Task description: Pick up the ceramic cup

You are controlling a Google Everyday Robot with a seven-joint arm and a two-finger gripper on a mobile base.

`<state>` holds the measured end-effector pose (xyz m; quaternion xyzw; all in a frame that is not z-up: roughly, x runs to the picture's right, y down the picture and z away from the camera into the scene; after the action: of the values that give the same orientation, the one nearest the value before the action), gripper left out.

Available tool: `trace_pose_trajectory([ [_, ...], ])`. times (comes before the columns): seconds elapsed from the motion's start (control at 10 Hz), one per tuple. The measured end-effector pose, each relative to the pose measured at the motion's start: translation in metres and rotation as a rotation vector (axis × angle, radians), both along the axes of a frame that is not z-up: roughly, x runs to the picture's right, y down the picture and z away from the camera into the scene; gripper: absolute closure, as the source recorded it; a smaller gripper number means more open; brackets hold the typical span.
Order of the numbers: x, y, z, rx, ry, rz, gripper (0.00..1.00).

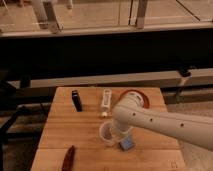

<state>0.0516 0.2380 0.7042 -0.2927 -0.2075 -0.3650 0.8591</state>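
Observation:
The ceramic cup (106, 134) is small, pale and round-rimmed, and it stands upright on the wooden table (75, 130) near the middle front. My white arm reaches in from the right. Its end, with the gripper (120, 134), sits right against the cup's right side and covers part of it. The orange-red bowl (137, 96) stands behind the arm, partly hidden. A flat blue object (127, 145) lies just under the arm's end, right of the cup.
A black rectangular object (76, 100) and a white tube (106, 99) lie at the back of the table. A dark red object (68, 157) lies at the front left edge. A dark bench and glass railing run behind the table.

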Motion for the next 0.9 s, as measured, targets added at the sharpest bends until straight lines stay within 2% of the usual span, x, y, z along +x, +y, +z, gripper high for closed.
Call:
trace_pose_trajectory([
  [0.9,-0.004,-0.011,-0.002,0.003,-0.006,-0.005,0.99],
])
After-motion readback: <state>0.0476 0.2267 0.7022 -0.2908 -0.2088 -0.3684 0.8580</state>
